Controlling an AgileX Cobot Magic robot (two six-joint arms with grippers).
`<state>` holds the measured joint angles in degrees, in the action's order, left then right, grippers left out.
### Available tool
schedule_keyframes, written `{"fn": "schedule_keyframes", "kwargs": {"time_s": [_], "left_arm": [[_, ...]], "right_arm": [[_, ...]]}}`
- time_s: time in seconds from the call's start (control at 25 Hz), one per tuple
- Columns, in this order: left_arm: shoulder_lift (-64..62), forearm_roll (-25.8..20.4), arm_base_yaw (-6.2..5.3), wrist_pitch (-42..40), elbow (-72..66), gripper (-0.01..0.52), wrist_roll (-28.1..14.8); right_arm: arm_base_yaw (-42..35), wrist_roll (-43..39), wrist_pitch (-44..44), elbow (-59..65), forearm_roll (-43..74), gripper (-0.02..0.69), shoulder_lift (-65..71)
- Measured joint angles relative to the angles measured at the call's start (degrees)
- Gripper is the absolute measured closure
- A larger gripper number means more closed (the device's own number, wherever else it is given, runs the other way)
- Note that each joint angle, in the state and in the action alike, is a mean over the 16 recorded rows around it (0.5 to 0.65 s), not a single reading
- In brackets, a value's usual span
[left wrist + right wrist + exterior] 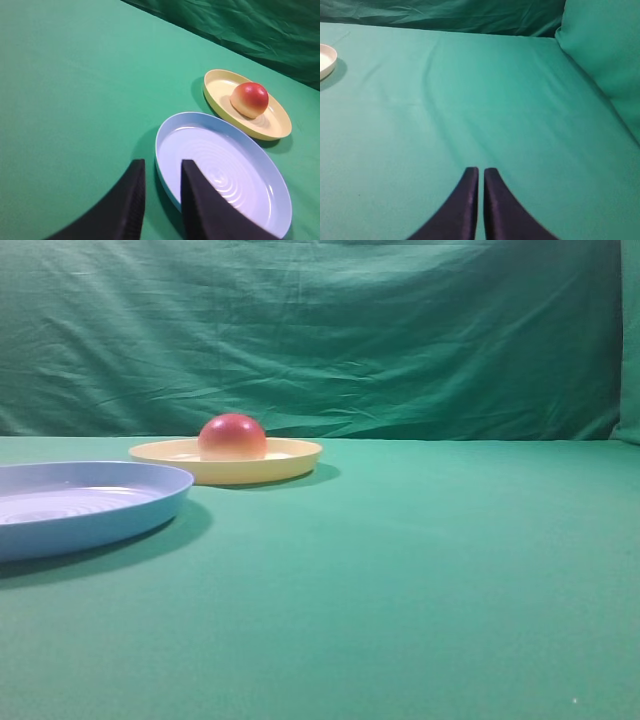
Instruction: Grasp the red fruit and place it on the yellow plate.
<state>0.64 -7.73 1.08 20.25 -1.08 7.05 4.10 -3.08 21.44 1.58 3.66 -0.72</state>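
Observation:
The red fruit [232, 437] rests dome-up on the yellow plate [290, 462], left of the middle at the back of the table. In the left wrist view the red fruit [249, 99] lies on the yellow plate [220, 85] beyond a light-blue plate. My left gripper [163, 167] hovers over the near rim of the blue plate, open, with nothing between its fingers. My right gripper [481, 172] is shut and empty above bare green cloth. Neither gripper shows in the exterior view.
A light-blue round plate [150, 508] sits at the front left, seen below my left gripper as the blue plate [260, 200]. Green cloth covers the table and hangs as a backdrop [320, 330]. A plate's edge [326, 61] shows at the far left of the right wrist view.

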Motion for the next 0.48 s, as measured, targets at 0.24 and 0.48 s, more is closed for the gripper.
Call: {"fn": "schedule_keyframes", "kwargs": {"time_s": [0.24,0.48], "left_arm": [[0.00,0.00,0.00,0.00,0.00,0.357,0.00],[0.00,0.00,0.00,0.00,0.00,0.357,0.00]], "right_arm": [[0.00,0.00,0.13,0.00,0.00,0.665,0.00],[0.00,0.00,0.16,0.00,0.00,0.665,0.00]]}}
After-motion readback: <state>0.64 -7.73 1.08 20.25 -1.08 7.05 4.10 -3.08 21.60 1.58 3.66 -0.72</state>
